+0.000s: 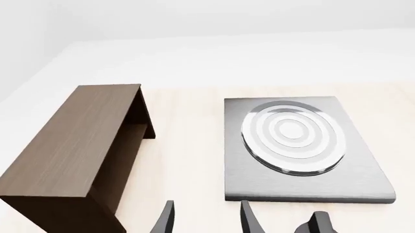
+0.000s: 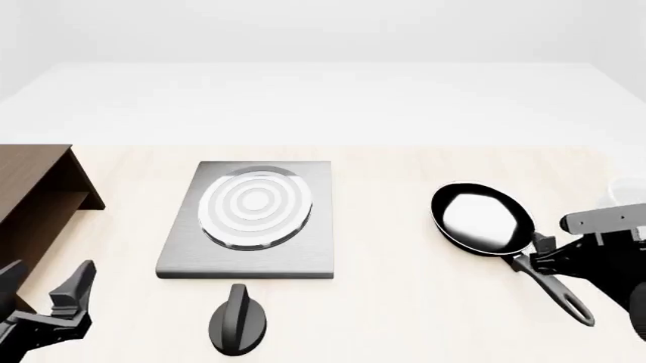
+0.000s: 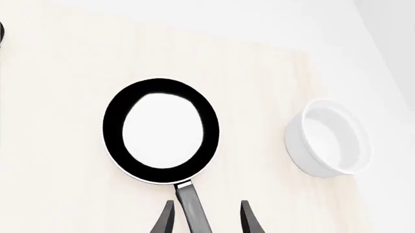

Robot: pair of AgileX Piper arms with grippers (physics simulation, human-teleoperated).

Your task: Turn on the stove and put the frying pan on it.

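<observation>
While the frying pan [image 2: 482,219] lies flat on the pale worktop [image 2: 404,302] at about three o'clock from the stove [image 2: 253,219], its long handle runs back toward five o'clock, and the right hand [image 3: 206,216] has its two fingers spread open on either side of that handle, not closed on it. The right wrist view shows the handle passing between the fingertips, with a white bowl [image 3: 329,137] standing apart from the pan on the worktop. The stove is a flat grey slab with a ringed burner, well apart from the pan; its black knob [image 2: 238,321] sits just off the slab's near edge at six o'clock. The left hand [image 2: 48,299] hangs open low at eight o'clock from the stove, holding nothing, near a brown wooden cabinet [image 2: 30,197] standing at nine o'clock.
</observation>
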